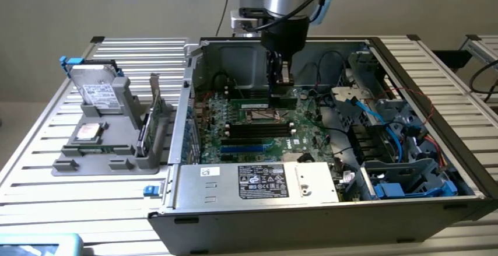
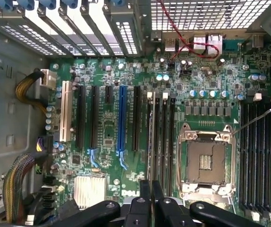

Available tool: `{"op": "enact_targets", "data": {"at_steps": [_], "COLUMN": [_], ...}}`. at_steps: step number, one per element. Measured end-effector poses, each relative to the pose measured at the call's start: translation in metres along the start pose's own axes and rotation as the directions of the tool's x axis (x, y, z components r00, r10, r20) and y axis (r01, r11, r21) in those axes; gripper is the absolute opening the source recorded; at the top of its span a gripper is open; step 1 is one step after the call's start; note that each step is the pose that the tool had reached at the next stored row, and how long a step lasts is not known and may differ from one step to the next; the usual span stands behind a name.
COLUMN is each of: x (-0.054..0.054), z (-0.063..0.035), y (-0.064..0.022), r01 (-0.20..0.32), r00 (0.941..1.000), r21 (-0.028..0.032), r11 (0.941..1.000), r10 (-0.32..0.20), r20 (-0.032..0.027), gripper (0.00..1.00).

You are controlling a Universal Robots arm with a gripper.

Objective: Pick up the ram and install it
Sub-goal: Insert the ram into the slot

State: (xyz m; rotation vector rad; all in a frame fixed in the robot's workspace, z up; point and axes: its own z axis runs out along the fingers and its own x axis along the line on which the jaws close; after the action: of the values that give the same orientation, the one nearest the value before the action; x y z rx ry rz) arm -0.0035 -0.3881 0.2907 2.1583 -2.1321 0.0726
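So the end effector was pinched nearly shut on the ram. It gripped the stick about mid-length, with the stick hanging level just over the motherboard, right beside the CPU socket. From the wrist view it looked lined up with the bank of memory slots next to that socket. My worry: if the stick was a bit skewed or tilted in the grip, it'd land on a slot wall or latch instead of dropping in, and pushing then could flex the board. Any drift toward the socket and those bare contacts would've been toast.
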Motion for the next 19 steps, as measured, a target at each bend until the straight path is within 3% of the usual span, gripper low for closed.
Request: {"op": "enact_targets", "data": {"at_steps": [6, 12, 14, 19], "x": [-0.001, -0.002, -0.001, 0.001], "z": [0.0105, 0.0173, 0.0181, 0.0190], "y": [-0.0004, -0.0005, -0.0006, -0.0006], "r01": [0.000, 0.000, 0.001, 0.001], "r00": [1.0000, 0.9999, 0.9998, 0.9997], "r21": [0.0004, 0.0007, 0.0009, 0.0009], "r11": [1.0000, 1.0000, 1.0000, 1.0000], "r10": [0.000, 0.000, -0.001, -0.001], "r20": [0.0003, 0.0132, 0.0218, 0.0232], "gripper": [0.13, 0.13, 0.13, 0.13]}}
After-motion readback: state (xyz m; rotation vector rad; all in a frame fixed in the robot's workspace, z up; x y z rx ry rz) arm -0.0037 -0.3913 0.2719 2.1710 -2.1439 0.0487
